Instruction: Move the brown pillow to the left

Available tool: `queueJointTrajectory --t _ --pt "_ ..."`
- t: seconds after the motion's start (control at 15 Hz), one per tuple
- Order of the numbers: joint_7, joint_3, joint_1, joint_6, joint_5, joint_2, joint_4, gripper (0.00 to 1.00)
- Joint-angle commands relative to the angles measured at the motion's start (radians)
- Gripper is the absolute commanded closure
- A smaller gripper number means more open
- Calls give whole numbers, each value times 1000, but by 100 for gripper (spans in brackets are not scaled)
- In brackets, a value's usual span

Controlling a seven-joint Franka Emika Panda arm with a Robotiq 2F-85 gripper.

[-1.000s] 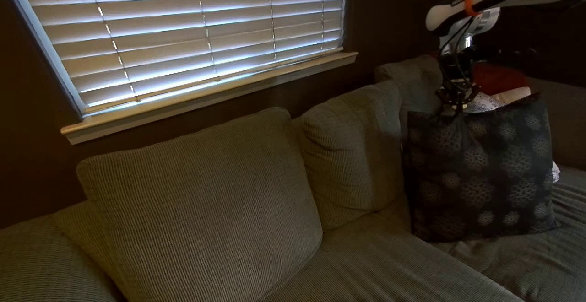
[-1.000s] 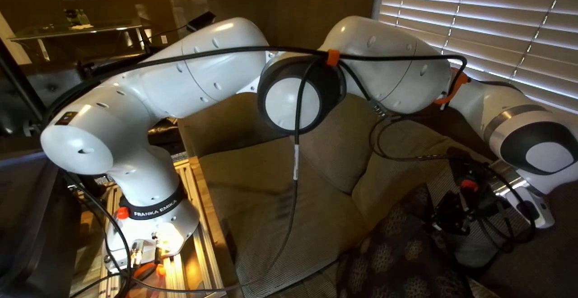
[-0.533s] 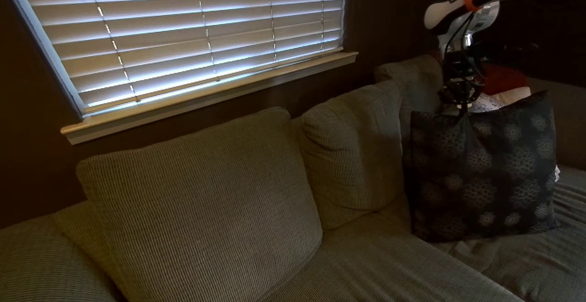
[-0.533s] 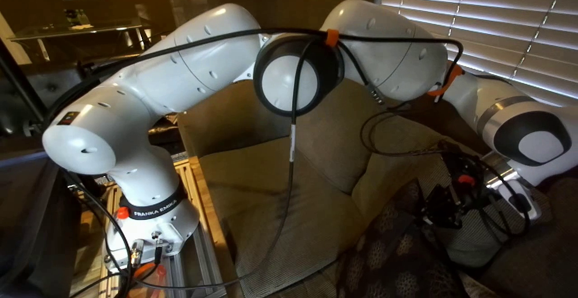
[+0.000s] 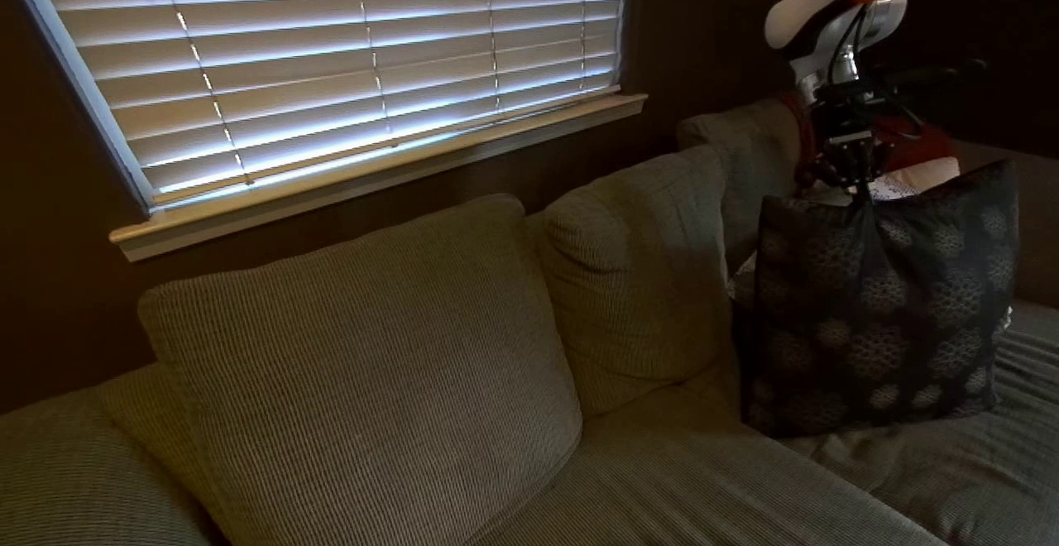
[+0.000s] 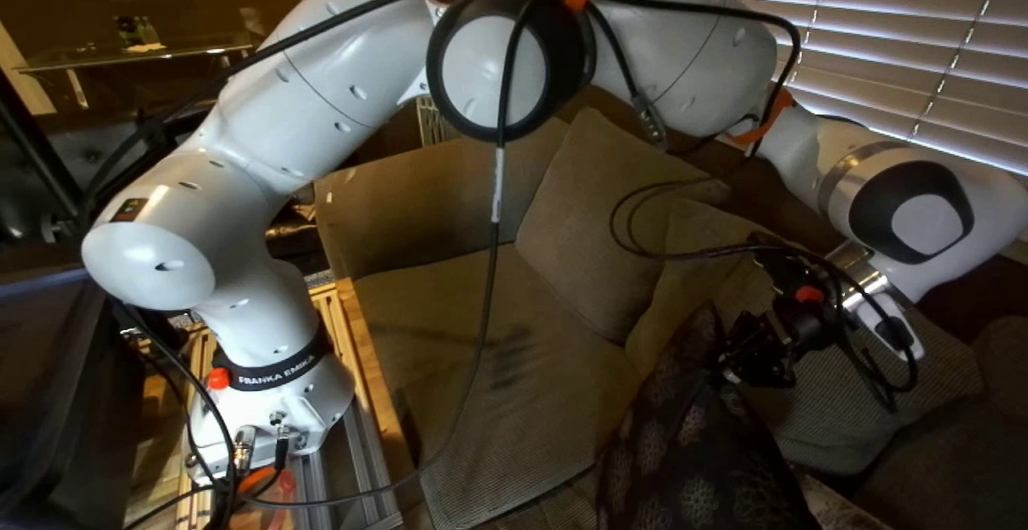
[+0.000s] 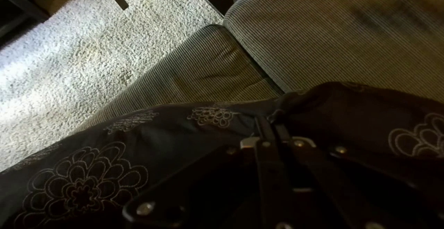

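The brown pillow (image 5: 877, 314) is dark with pale flower spots. It stands on the sofa seat at the right of an exterior view. It also shows at the bottom right of an exterior view (image 6: 699, 466) and across the lower wrist view (image 7: 86, 184). My gripper (image 5: 859, 190) points down at the pillow's top edge, which is pinched into creases below it. In the wrist view the fingers (image 7: 272, 126) are close together with pillow fabric gathered between their tips. The gripper also shows beside the pillow's top in an exterior view (image 6: 727, 373). The fingertips are partly hidden in the fabric.
Beige back cushions (image 5: 372, 380) lean along the wall under a window with blinds (image 5: 356, 58). A red item (image 5: 914, 145) and a pale cloth (image 5: 918, 175) lie behind the pillow. The sofa seat (image 6: 498, 353) lies between the robot base and pillow. A cable (image 6: 482, 337) hangs from the arm.
The gripper and the pillow's top have moved toward the robot base, while the pillow's bottom edge has stayed nearly in place. The arm's elbow has risen and folded back.
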Motion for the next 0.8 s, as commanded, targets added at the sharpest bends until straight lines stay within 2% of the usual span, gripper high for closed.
queueJointTrajectory --t 0.0,0.73 --pt "-27 -4 49 14 -48 -153 -184 99" --pt "12 -13 207 105 -199 -346 -487 99"
